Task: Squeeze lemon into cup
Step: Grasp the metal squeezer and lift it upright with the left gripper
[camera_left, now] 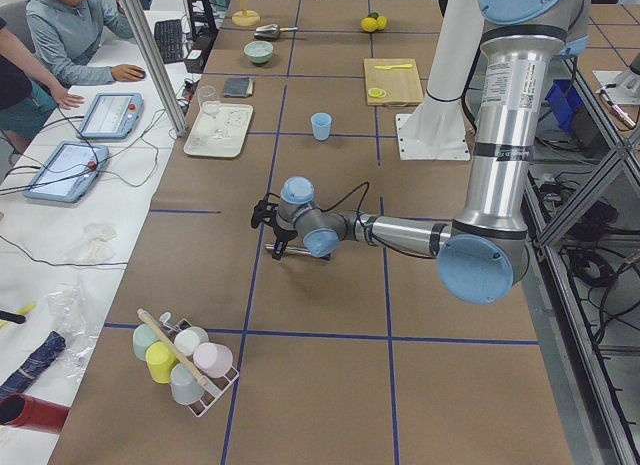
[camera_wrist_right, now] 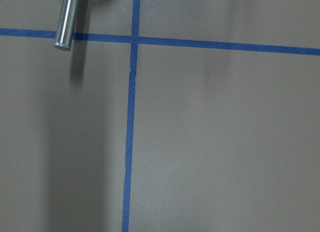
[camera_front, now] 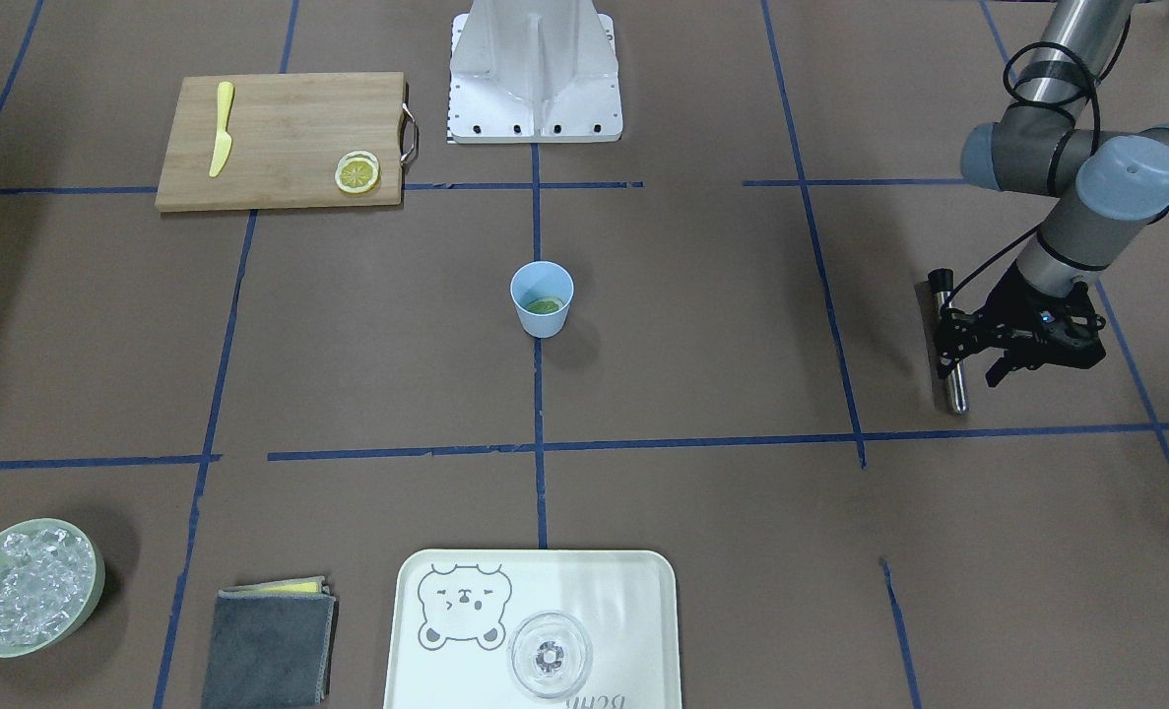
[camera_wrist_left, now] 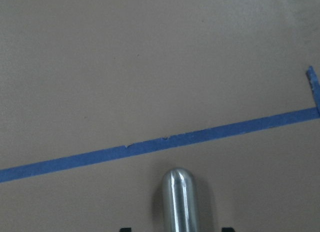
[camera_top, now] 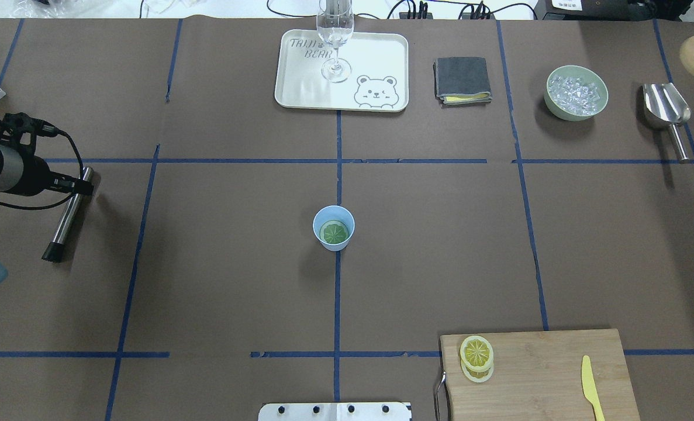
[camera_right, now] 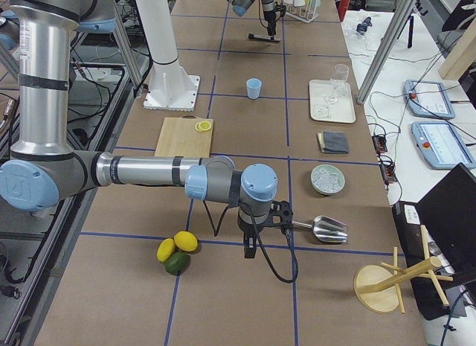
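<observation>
The light blue cup [camera_top: 334, 247] stood at the middle of the table, on a tape line. A round, segmented green slice [camera_top: 334, 232] lay flat in its bottom. The 2 lemon slices [camera_top: 476, 358] overlapped on the corner of the wooden cutting board [camera_top: 545, 374] nearest the cup, though well apart from it. A pale yellow knife [camera_top: 591, 386] lay further along the board. Far off to the side, the left gripper [camera_front: 970, 356] hung low over a metal rod [camera_front: 950, 386], its jaws spread with the rod between them and a gap on each side. The right gripper [camera_right: 251, 248] hovered near the ice scoop [camera_right: 327, 228]. Its jaws stood wide open.
</observation>
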